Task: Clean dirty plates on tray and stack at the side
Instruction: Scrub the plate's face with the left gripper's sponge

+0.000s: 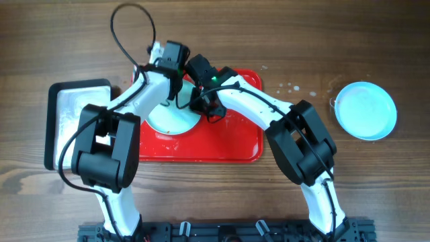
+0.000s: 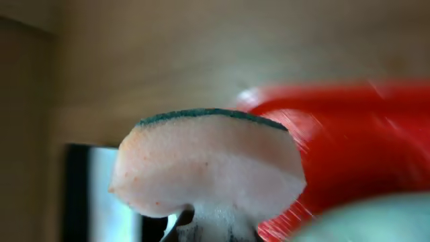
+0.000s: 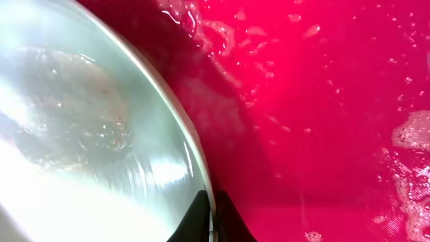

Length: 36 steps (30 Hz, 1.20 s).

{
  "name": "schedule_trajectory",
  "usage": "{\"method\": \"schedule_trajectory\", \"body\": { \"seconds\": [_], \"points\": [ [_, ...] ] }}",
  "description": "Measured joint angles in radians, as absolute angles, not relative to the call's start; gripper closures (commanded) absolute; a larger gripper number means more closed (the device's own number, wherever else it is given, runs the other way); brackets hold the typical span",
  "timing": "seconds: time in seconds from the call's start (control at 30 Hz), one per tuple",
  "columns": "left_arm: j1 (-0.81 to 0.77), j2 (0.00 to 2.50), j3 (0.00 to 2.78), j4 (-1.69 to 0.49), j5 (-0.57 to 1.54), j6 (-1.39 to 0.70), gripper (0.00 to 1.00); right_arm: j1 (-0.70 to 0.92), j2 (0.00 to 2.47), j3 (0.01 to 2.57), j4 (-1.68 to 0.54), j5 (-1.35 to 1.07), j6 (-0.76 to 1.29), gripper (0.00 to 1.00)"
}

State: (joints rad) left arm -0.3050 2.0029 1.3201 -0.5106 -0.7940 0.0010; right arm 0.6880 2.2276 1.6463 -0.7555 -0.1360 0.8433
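A pale blue plate (image 1: 169, 121) lies on the red tray (image 1: 228, 144), partly hidden under both arms. My right gripper (image 1: 205, 109) is shut on that plate's right rim. In the right wrist view its two black fingers (image 3: 196, 222) pinch the thin rim of the wet plate (image 3: 80, 134), with the gripper (image 3: 213, 223) over the wet red tray (image 3: 322, 121). My left gripper (image 1: 176, 87) is above the red tray's far left corner, shut on a sponge (image 2: 208, 168) with a green scrub face. A second plate (image 1: 366, 111) sits on the table at the right.
A black-rimmed tray (image 1: 74, 121) with a white inside lies to the left of the red tray and also shows in the left wrist view (image 2: 87, 195). Foam and water drops dot the red tray (image 3: 410, 131). A few drops lie on the wood near the right plate.
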Motion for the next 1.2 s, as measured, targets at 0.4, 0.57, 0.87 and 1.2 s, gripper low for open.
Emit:
{"method": "schedule_trajectory", "body": {
  "seconds": [0.4,0.57,0.87,1.2],
  "points": [
    [-0.304,2.003,1.374,-0.721,-0.512,-0.024,0.96,0.685,2.227,1.644,-0.761,-0.134,0.839,0.96],
    [-0.263,2.003,1.372,-0.758,-0.190,-0.025,0.96,0.685,2.227,1.644,-0.760,-0.134,0.836,0.96],
    [-0.167,1.993,1.309,-0.673,0.011,-0.111,0.96,0.685,2.227,1.644,-0.758,-0.134,0.833,0.96],
    [-0.062,1.994,1.336,-0.871,0.060,-0.348,0.96,0.686,2.227,1.644,-0.750,-0.137,0.814,0.96]
  ]
}}
